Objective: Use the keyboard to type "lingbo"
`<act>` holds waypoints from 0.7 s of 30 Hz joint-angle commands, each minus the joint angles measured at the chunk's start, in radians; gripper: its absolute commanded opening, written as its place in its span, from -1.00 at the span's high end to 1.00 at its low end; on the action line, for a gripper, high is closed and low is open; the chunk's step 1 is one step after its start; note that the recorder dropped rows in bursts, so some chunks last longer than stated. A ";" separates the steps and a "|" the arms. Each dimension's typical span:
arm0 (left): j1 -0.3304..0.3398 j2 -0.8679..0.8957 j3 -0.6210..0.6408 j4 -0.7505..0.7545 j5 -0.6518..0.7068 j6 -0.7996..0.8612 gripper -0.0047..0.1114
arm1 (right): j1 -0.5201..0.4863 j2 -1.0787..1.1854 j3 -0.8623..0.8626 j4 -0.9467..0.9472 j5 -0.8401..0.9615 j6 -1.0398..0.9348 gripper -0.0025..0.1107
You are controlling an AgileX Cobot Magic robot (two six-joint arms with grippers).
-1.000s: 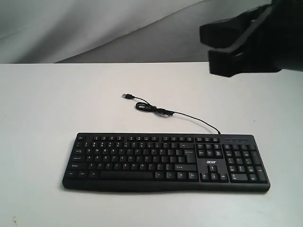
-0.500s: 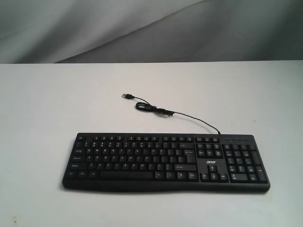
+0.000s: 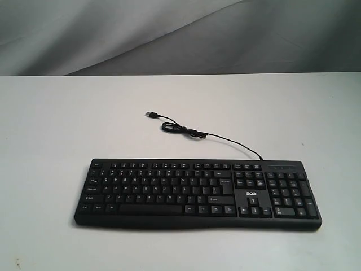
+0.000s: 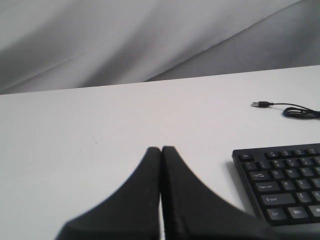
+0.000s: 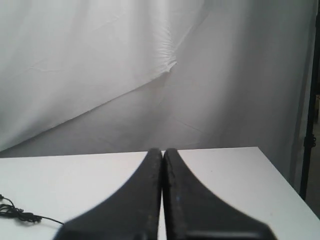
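Observation:
The black keyboard (image 3: 197, 193) with white legends and an "acer" logo lies flat near the front of the white table, its thin cable (image 3: 208, 135) curling away to a USB plug (image 3: 150, 114). Neither arm shows in the exterior view. In the left wrist view my left gripper (image 4: 161, 149) is shut and empty, above bare table beside the keyboard's Esc corner (image 4: 280, 182). My right gripper (image 5: 162, 150) is also shut and empty, held over the table with only a bit of cable (image 5: 17, 214) in sight.
A white table (image 3: 56, 130) carries everything; a grey cloth backdrop (image 3: 169, 34) hangs behind it. In the right wrist view the table's far edge (image 5: 225, 148) and a dark stand (image 5: 311, 125) beside it are visible.
The right arm, which loomed at the upper right of the exterior view a second ago, has withdrawn out of that view. The keyboard and cable have stayed put.

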 commanded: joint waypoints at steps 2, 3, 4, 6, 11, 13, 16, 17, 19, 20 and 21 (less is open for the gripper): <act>0.002 -0.003 0.004 -0.008 -0.005 -0.004 0.91 | -0.007 -0.019 0.013 -0.039 0.070 -0.003 0.96; 0.002 -0.003 0.004 -0.008 -0.005 -0.004 0.91 | -0.007 -0.019 0.023 -0.043 0.070 -0.003 0.96; 0.002 -0.003 0.004 -0.008 -0.005 -0.004 0.91 | -0.007 -0.019 0.034 -0.058 0.068 0.002 0.96; 0.002 -0.003 0.004 -0.008 -0.005 -0.004 0.91 | -0.007 -0.019 0.060 -0.110 0.068 0.042 0.96; 0.002 -0.003 0.004 -0.008 -0.005 -0.004 0.91 | -0.007 -0.019 0.132 -0.248 0.029 0.191 0.96; 0.002 -0.003 0.004 -0.008 -0.005 -0.004 0.91 | -0.007 -0.019 0.157 -0.277 0.009 0.222 0.96; 0.002 -0.003 0.004 -0.008 -0.005 -0.004 0.91 | -0.007 -0.019 0.161 -0.282 0.007 0.222 0.96; 0.002 -0.003 0.004 -0.008 -0.005 -0.004 0.91 | -0.007 -0.019 0.161 -0.282 0.010 0.222 0.96; 0.002 -0.003 0.004 -0.008 -0.005 -0.004 0.91 | -0.007 -0.019 0.161 -0.290 0.033 0.220 0.96; 0.002 -0.003 0.004 -0.008 -0.005 -0.004 0.91 | -0.007 -0.019 0.161 -0.292 0.035 0.220 0.96; 0.002 -0.003 0.004 -0.008 -0.005 -0.004 0.91 | -0.007 -0.019 0.161 -0.292 0.035 0.215 0.96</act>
